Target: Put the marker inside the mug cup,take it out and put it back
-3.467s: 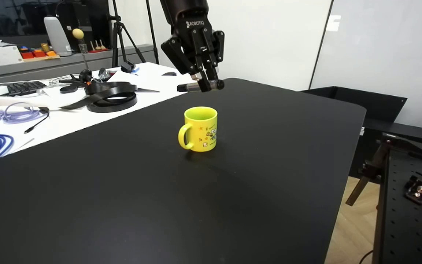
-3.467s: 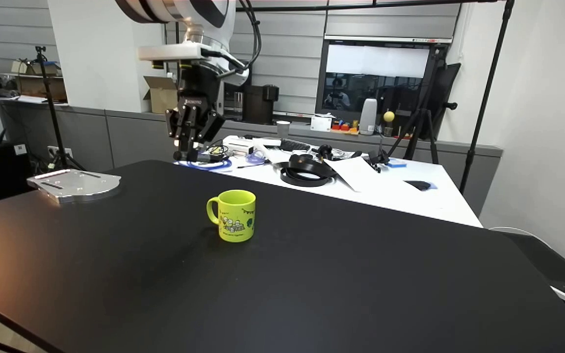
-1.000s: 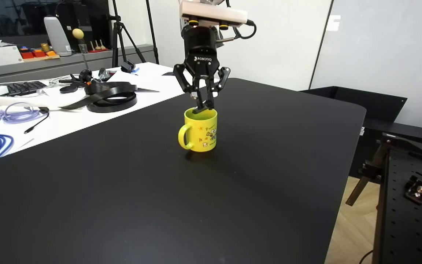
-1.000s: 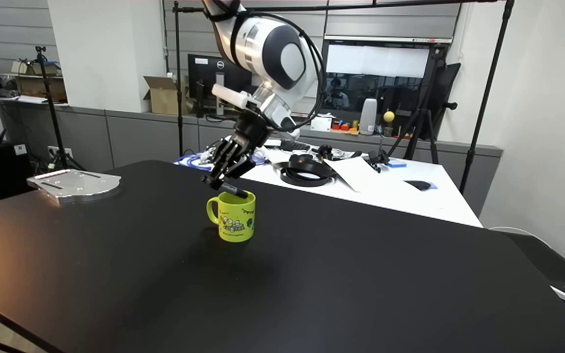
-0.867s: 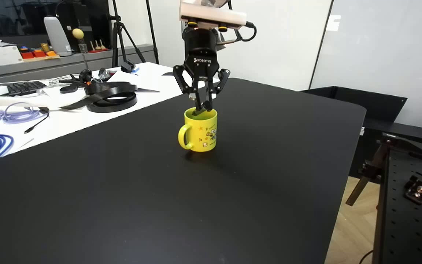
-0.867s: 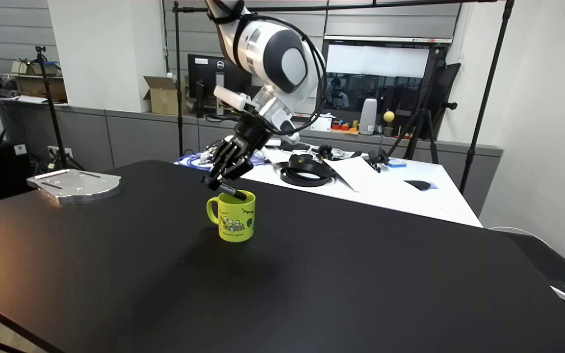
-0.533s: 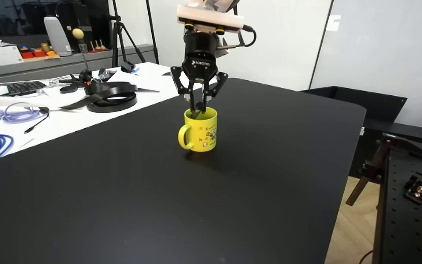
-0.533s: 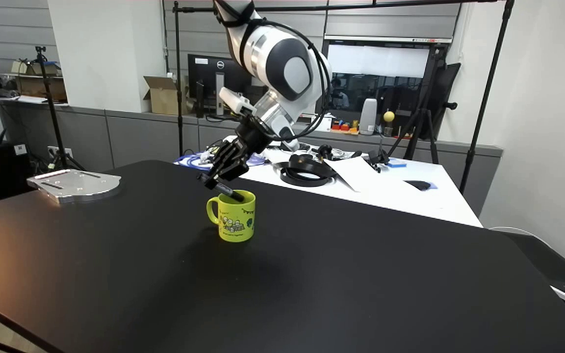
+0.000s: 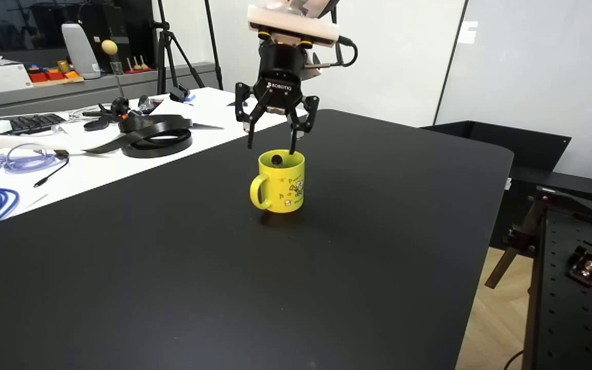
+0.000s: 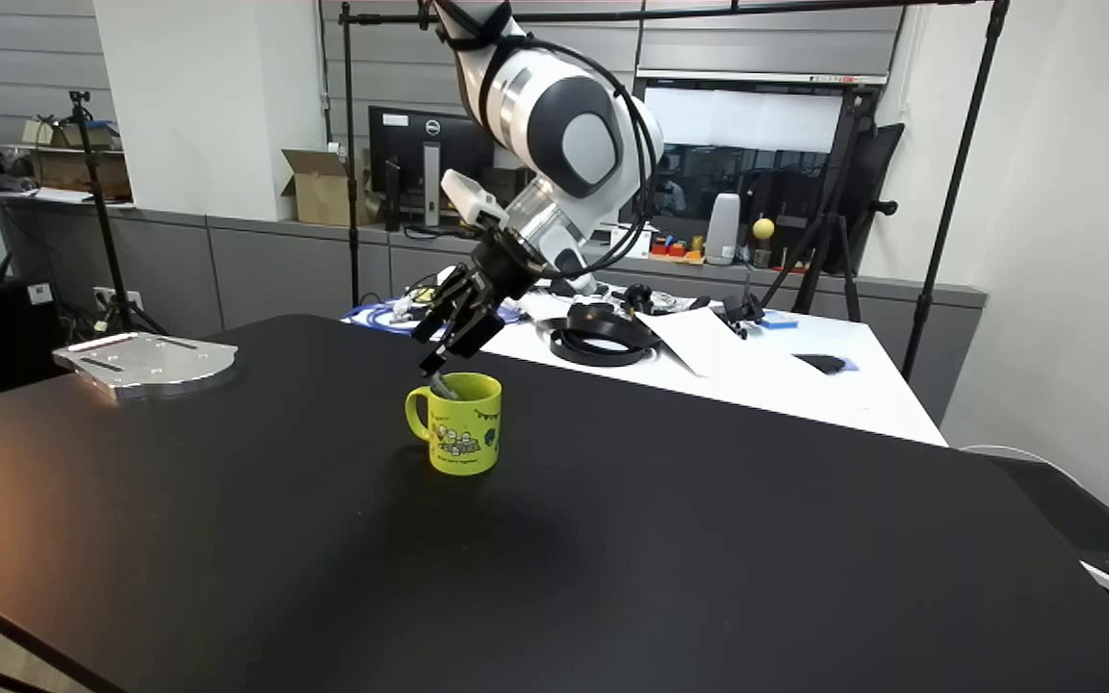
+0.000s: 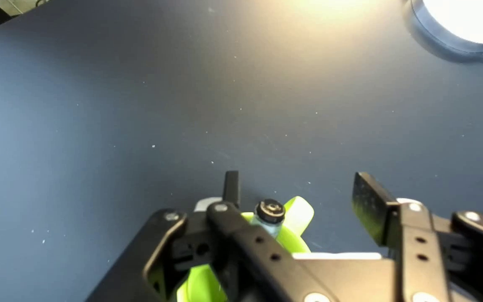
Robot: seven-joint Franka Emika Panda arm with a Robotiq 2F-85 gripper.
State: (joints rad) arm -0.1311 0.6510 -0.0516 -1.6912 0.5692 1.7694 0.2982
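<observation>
Over the black table (image 9: 183,288), well in from its edges, the Robotiq gripper (image 9: 271,148) hangs with jaws spread wide; just below, the yellow mug (image 9: 287,191) stands upright, the marker (image 9: 277,161) leaning inside it, black end up.

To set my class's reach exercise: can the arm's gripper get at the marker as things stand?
Probably yes: the gripper hangs open above the mug, and the marker shows its dark end uppermost, uncovered.

Glossy mug (image 9: 281,187); smooth table (image 9: 224,288)
</observation>
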